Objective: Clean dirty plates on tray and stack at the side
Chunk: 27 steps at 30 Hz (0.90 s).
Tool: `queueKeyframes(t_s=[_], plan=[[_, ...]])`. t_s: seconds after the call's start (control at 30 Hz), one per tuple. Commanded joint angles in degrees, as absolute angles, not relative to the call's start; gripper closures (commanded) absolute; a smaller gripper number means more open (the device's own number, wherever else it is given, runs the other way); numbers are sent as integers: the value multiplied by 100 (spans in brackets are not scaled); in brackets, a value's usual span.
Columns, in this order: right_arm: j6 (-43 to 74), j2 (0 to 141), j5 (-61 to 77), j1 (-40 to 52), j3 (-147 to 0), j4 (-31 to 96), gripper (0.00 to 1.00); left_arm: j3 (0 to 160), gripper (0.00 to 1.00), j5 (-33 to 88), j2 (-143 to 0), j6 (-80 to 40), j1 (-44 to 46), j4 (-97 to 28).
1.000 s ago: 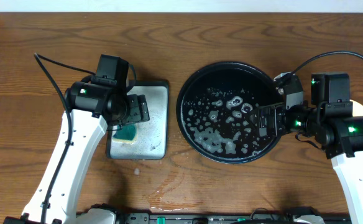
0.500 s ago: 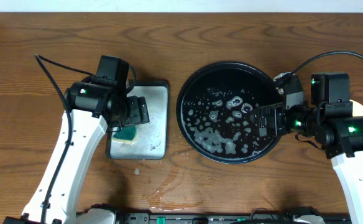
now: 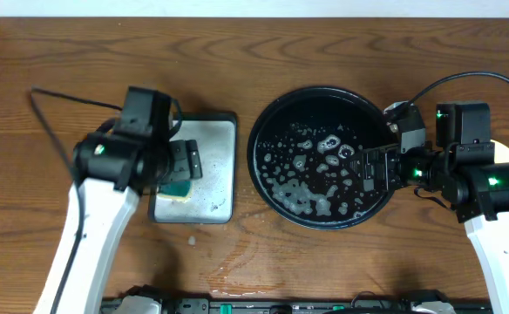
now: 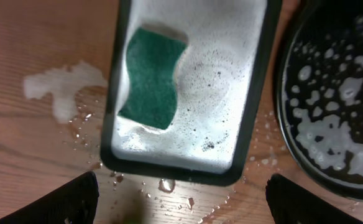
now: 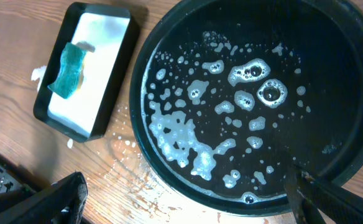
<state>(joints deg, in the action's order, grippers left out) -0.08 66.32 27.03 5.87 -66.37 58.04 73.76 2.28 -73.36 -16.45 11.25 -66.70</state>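
Overhead, the large round black shallow tray [image 3: 324, 109] lies on the brown wood-grain tabletop [image 3: 237, 52], with patches of white foam [image 3: 302, 187] scattered over its floor. Just left of it sits a smaller rectangular silver-grey metal tray [image 3: 215, 157], and a green sponge [image 3: 178, 187] lies on the side of that tray farther from the black one. The left gripper [image 3: 189, 161] hangs above the silver tray. The right gripper [image 3: 372, 170] reaches over the black tray's right-hand rim, its jaws spread wide and empty.

From the left wrist, the silver tray [image 4: 225, 74] shows a dark rim and a soapy film, and the wavy-edged sponge [image 4: 153, 78] rests in the half away from the black tray [image 4: 293, 93]. A blob of foam [image 4: 63, 87] and water drops sit on the wood beyond the silver tray. The left gripper [image 4: 188, 205] is spread wide, with nothing between its fingertips [image 4: 63, 199].

From the right wrist, the black tray [image 5: 138, 106] fills most of the view, suds [image 5: 188, 143] clustered toward its near side. The silver tray [image 5: 104, 56] and sponge [image 5: 69, 71] lie just beyond its rim. The right gripper [image 5: 188, 208] stands wide, its fingers [image 5: 45, 199] holding nothing.
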Motion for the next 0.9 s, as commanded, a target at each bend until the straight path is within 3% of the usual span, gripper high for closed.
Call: queueKeyframes(t_s=[0.0,0.87], plan=[[-49,6654,2720,615,-6665,5808,1,7404,13,38,-6812,-1656,1100,-6860],[-49,6307,2720,620,-6663,5811,1,7404,12,40,-6536,-1653,1100,-7179]])
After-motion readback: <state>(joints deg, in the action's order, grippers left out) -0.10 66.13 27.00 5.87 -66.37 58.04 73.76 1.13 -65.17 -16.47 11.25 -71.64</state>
